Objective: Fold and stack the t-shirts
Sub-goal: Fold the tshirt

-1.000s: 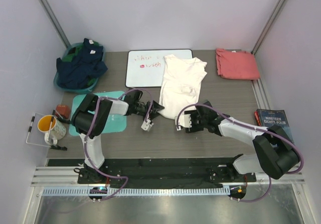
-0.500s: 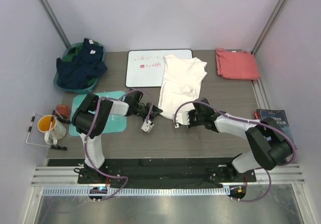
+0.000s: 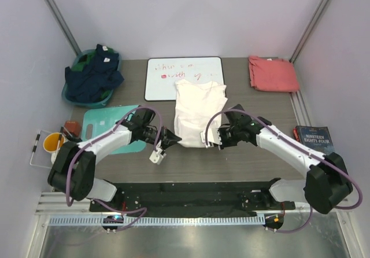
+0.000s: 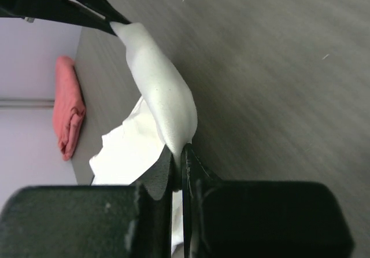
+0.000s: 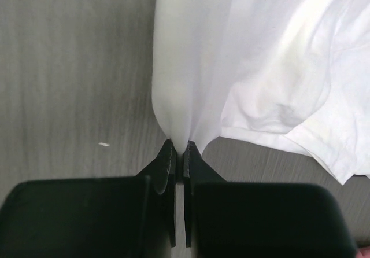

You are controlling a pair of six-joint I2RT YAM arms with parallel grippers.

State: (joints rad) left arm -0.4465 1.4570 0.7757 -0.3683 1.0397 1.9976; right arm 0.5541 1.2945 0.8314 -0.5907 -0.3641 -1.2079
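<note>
The cream-white t-shirt [image 3: 195, 109] lies in a loose heap mid-table, its far edge over the whiteboard's near rim. My left gripper [image 3: 167, 138] is shut on its near-left hem, a white fold [image 4: 163, 96] rising from the pinched tips [image 4: 178, 152]. My right gripper [image 3: 214, 136] is shut on the near-right hem, and cloth [image 5: 248, 55] fans out from its closed tips [image 5: 179, 148]. The salmon-red t-shirt [image 3: 273, 73] sits folded at the back right, also seen as a salmon-red bundle [image 4: 68, 114] in the left wrist view.
A whiteboard [image 3: 165, 77] with red scribbles lies at the back centre. A teal board [image 3: 107, 129] lies under my left arm. A basket of dark clothes [image 3: 91, 76] is back left. A yellow mug [image 3: 56, 146] stands at the left edge, a book [image 3: 315, 137] at the right.
Both grippers have shut on the white shirt's near hem. The shirt has been drawn toward the near edge and to the left, bunching shorter.
</note>
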